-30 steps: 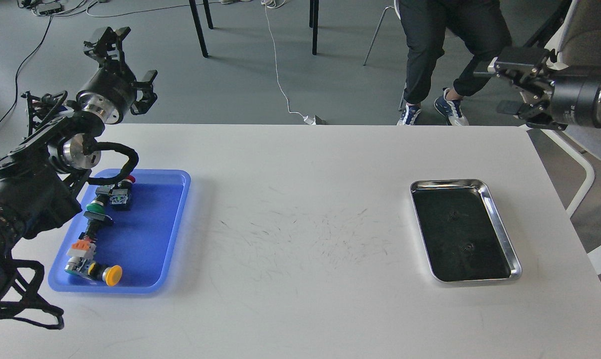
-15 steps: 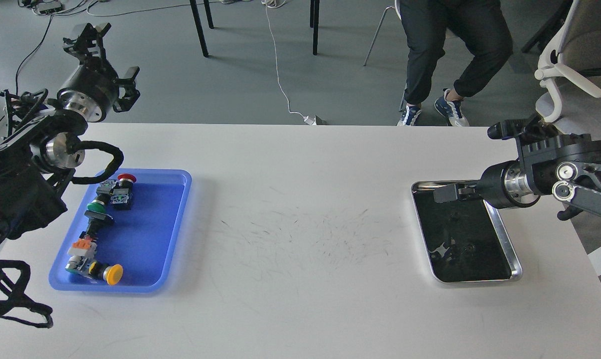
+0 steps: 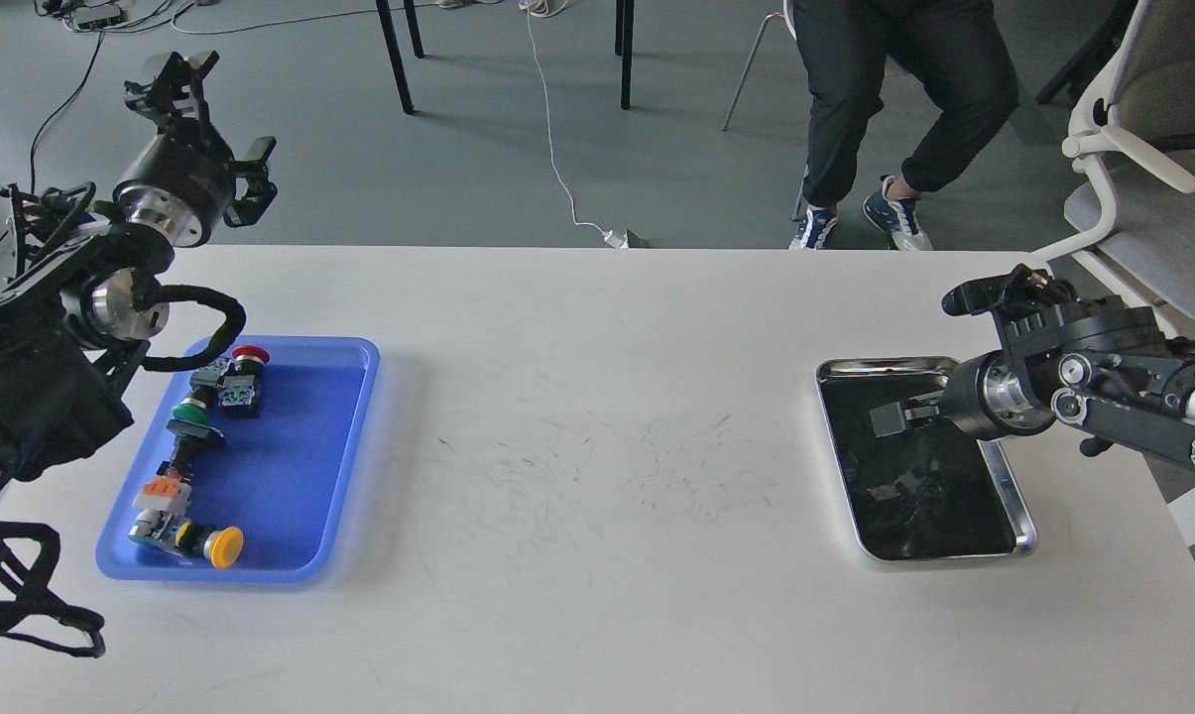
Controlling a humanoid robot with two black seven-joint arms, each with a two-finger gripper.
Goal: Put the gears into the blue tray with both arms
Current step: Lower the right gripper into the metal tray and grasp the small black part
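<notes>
Now, what changed: my right gripper (image 3: 890, 416) has dropped lower into the silver tray (image 3: 1019, 501) than half a second ago.
Meaning: pickup is starting; no gear moved yet.
Gears (image 3: 929, 488): faint in the dark tray floor, near and below my fingertips.
Right grip: cannot tell.
Left gripper (image 3: 215, 114): raised behind the blue tray (image 3: 344, 436), spread, empty.

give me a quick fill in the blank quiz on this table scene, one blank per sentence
1. The push-button switches lie in the ____ tray.
2. The right claw hangs over the ____ metal tray.
3. The switch nearest the table's front edge has a ____ cap.
4. The left claw is raised beyond the table's ____ edge.

Missing words: blue; silver; yellow; far
</notes>
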